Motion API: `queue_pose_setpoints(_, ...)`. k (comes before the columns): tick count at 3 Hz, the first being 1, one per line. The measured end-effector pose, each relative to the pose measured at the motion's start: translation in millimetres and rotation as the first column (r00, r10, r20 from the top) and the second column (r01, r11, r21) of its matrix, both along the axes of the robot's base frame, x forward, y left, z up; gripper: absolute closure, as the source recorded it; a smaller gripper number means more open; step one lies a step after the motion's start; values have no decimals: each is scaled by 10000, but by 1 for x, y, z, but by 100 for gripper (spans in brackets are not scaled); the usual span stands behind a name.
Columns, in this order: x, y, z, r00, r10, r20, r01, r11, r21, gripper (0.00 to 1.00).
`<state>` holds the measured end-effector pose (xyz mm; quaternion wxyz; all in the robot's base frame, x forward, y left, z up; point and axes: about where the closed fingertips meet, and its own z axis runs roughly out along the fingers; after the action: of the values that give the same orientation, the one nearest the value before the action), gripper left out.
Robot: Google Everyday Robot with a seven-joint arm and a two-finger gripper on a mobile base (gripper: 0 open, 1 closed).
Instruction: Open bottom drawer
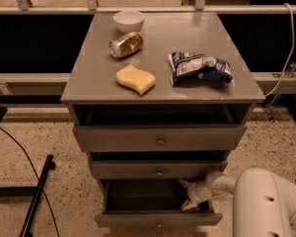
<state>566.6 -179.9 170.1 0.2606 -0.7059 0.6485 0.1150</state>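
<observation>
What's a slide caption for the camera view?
Gripper inside the pulled-out bottom drawer of a grey three-drawer cabinet.

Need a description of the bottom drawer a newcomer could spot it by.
Find the grey cabinet with a chip bag on top. Of its three stacked drawers, the bottom drawer is the one nearest the floor. It has a slimmer front than the middle drawer and top drawer, and the white gripper reaches inside at the picture's right.

My arm [266,201] reaches in from the lower right. The gripper [186,195] sits low at its tip, fingers spread apart, pointing left.
</observation>
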Motion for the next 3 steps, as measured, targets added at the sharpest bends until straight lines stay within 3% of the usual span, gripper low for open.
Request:
queue_pose_setpoints(1,-11,0,-2,10000,-28,-78,27,9999,-142,21)
queue_pose_setpoints(2,-15,-24,41,9953,-549,799,574,9980,-283,39)
queue_pose_setpoints(3,-53,-68,109,9854,-1111,1290,1176,9921,-440,63)
